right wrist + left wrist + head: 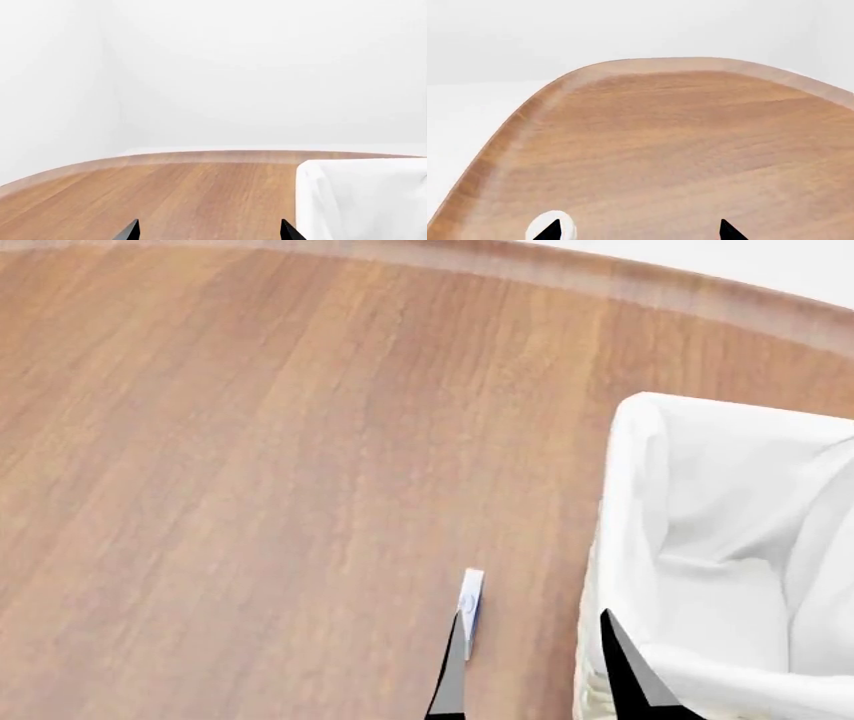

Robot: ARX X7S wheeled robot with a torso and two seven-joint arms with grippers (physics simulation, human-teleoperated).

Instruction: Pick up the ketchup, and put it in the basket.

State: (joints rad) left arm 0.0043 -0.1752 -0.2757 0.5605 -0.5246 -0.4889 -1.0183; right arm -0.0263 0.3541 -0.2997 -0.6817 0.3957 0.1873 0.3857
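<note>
Wide wooden tabletop. The cloth-lined basket stands at its right. Left gripper and right gripper both show jaws spread wide, holding nothing. The ketchup is not in view. Likely light, smooth and squeezable, it should be gripped gently at mid-body

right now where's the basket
In the head view the basket sits on the wooden table at the right, its near corner beside the right tool.
</note>
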